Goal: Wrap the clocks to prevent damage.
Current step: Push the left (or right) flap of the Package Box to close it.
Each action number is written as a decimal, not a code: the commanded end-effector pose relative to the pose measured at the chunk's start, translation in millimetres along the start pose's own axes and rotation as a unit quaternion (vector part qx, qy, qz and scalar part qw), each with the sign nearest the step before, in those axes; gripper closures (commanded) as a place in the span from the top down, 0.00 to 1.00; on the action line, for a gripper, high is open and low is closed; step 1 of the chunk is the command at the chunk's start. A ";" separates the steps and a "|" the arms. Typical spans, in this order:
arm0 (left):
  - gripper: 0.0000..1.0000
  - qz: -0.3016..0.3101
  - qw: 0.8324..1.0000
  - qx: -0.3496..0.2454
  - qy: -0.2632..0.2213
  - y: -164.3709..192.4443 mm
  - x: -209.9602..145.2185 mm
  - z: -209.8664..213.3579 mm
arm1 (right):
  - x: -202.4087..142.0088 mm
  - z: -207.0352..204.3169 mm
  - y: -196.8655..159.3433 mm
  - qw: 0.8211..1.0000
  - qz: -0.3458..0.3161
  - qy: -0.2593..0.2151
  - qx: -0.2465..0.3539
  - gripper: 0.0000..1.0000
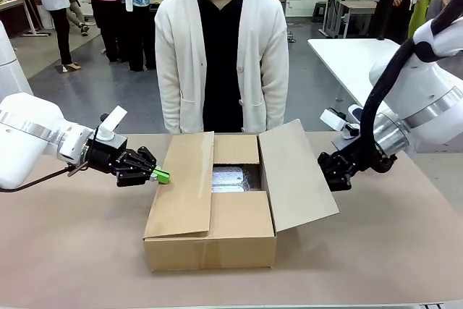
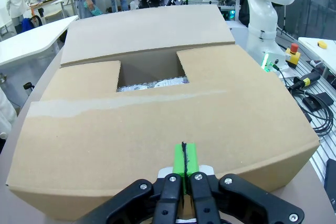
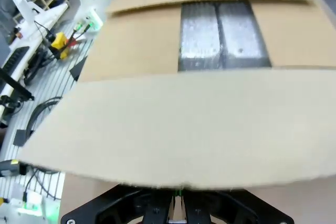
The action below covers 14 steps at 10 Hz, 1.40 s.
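Both our claws sit pressed together at the flaps of the cardboard box [image 1: 217,240].
The clocks [image 1: 233,179], in silvery crinkly wrap, lie on the box's floor and show through the gap between the flaps. The box stands in the middle of the table [image 1: 72,251]. Our left claw [image 1: 162,176], green pads together on nothing, is at the outer edge of the left flap [image 1: 184,182]. Our right claw [image 1: 334,173] is just beside the raised right flap [image 1: 296,175].

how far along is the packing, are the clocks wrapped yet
Done: the clocks lie in silvery wrap inside the box. In hand: the left tool and right tool, both shut, sit at the side flaps, the right one not yet flat. Left: closing the gap above the bundle.
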<state>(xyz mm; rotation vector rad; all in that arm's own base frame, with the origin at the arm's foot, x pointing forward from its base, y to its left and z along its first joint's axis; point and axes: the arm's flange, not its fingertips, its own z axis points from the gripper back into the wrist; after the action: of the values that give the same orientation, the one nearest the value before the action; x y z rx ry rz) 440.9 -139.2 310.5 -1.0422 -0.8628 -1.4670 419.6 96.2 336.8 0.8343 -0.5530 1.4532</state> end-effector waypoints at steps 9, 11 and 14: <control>0.00 -0.001 1.000 0.002 0.005 -0.7 -3.7 -3.0 | 63.4 -22.8 -5.3 0.997 0.045 -0.062 0.004 0.01; 0.00 -0.001 1.000 0.002 0.005 -0.7 -3.7 -3.0 | 68.6 -33.3 -11.3 0.998 0.043 -0.056 0.007 0.01; 0.00 -0.001 1.000 0.002 0.005 -0.7 -3.7 -3.0 | 60.7 -52.6 -18.5 0.999 0.029 -0.034 0.018 0.01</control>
<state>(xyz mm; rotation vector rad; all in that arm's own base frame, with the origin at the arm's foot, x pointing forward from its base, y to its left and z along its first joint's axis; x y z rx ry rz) 440.9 -139.3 310.5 -1.0422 -0.8628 -1.4670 427.9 167.9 353.5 0.9181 -0.6185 1.5147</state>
